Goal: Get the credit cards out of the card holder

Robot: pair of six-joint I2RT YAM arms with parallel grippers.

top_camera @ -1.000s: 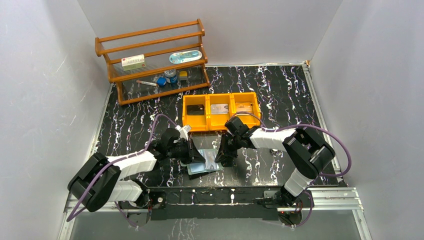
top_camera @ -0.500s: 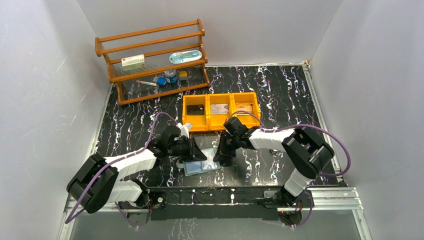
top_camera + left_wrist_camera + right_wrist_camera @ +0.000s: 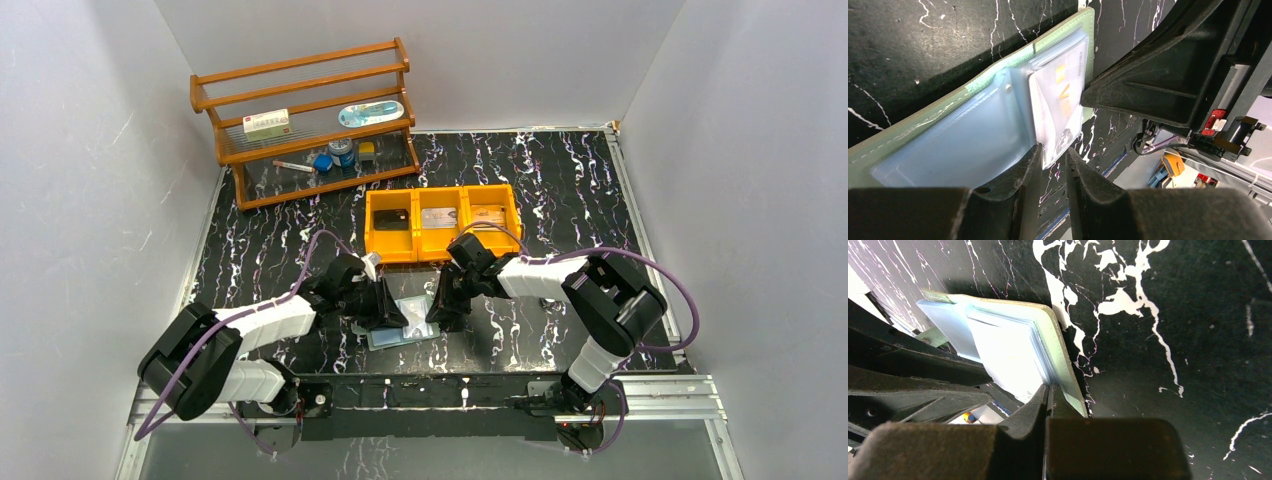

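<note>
Right, both arms are low at the near side of the desk [image 3: 570,190], meeting over the card holder [image 3: 948,145]. It lies flat on the black marbled top, a green rim framing a stack of bluish see-through sleeves. It is just in front of the orange bin [image 3: 400,253] but apart from it.

On its left side is the left claw [image 3: 1053,152], two fingers drawn close with a narrow slit between them. The corner of a pale card [image 3: 1060,100] with yellowish lettering sits right at that slit. Biting it, or only lined up with it? I cannot tell from the wrist view, nor whether that card is bare or inside its sleeve.

Over on the opposite side is the right claw [image 3: 1049,390], and this one is clear. Its fingers are pressed together on the green rim of the holder, pinching its edge. From the left wrist, its black body looms just beside the card's far edge.

Back in the bin, a silvery card [image 3: 438,217] lies in the middle compartment and a tan card [image 3: 488,214] in the right one. The left compartment holds something dark that I cannot make out. Far back left stands a wooden shelf [image 3: 300,62] with small items on it.
</note>
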